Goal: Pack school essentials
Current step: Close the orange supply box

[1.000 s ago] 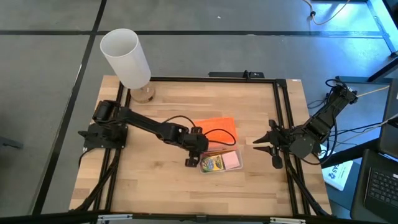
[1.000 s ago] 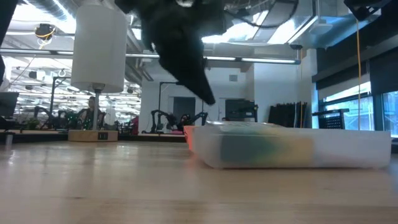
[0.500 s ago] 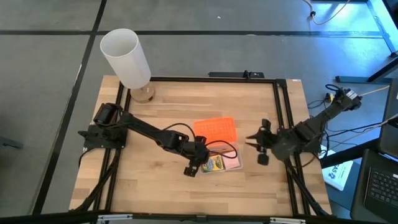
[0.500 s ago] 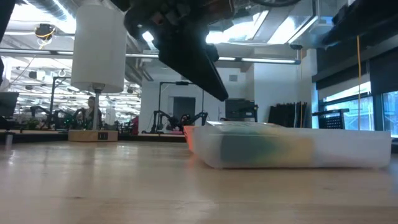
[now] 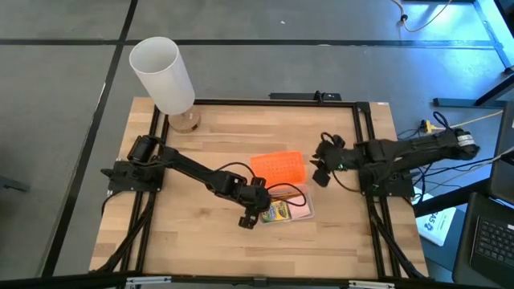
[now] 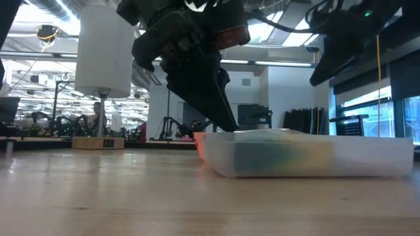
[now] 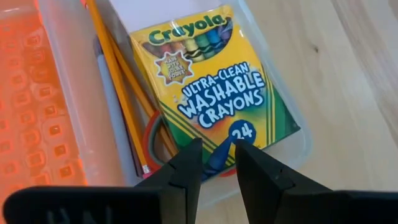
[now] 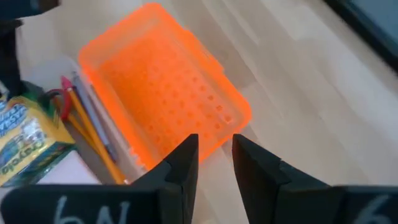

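A clear plastic box (image 5: 287,210) lies on the table with its orange lid (image 5: 278,166) open on the far side. Inside lie the green-and-yellow crayon box (image 7: 211,87), orange pencils (image 7: 118,81), a grey pen (image 8: 93,121), the scissors' red handle (image 7: 152,140) and a pink pad (image 5: 299,207). My left gripper (image 7: 216,144) is part open. It slants down onto the box's left end, over the crayon box's corner. My right gripper (image 8: 216,140) is part open too, and hovers in the air just right of the lid (image 8: 168,106). My left gripper comes slanting down from the table's left, its parted fingertips (image 6: 230,126) at the top of the box's left end, over a corner of the crayon box (image 7: 214,158). I cannot tell whether they touch it.
A tall white cylinder (image 5: 163,76) stands on a wooden base at the table's far left corner. A black frame rail (image 5: 365,160) runs along the table's right side under my right arm. Bare wood lies near and left of the box.
My left gripper has come down and a little toward the near edge, onto the box's left end. My right arm has swung in from the table's right edge, leftward and toward the far side, up to the orange lid. The box and lid have stayed put.
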You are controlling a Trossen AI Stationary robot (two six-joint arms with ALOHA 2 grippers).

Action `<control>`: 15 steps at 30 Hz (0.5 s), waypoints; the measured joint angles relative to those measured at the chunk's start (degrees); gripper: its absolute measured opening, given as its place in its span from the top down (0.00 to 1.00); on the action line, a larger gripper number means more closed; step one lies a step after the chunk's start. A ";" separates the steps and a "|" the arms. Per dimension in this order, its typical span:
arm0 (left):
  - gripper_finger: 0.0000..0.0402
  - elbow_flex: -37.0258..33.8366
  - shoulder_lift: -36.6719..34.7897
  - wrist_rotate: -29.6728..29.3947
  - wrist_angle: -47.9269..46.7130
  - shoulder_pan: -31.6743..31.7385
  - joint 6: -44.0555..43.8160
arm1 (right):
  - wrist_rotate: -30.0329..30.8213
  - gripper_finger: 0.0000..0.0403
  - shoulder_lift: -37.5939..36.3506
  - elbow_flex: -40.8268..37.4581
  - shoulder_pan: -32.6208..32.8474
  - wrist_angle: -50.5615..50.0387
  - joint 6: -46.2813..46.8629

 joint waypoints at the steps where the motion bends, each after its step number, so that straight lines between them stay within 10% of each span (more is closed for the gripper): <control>1: 0.78 0.00 0.00 -0.03 -0.02 0.08 0.00 | -2.01 0.75 0.32 0.00 -2.24 0.04 -0.02; 15: 0.78 0.00 0.02 0.01 -0.41 0.88 2.99 | -20.86 0.75 15.98 0.00 -27.73 2.10 -0.28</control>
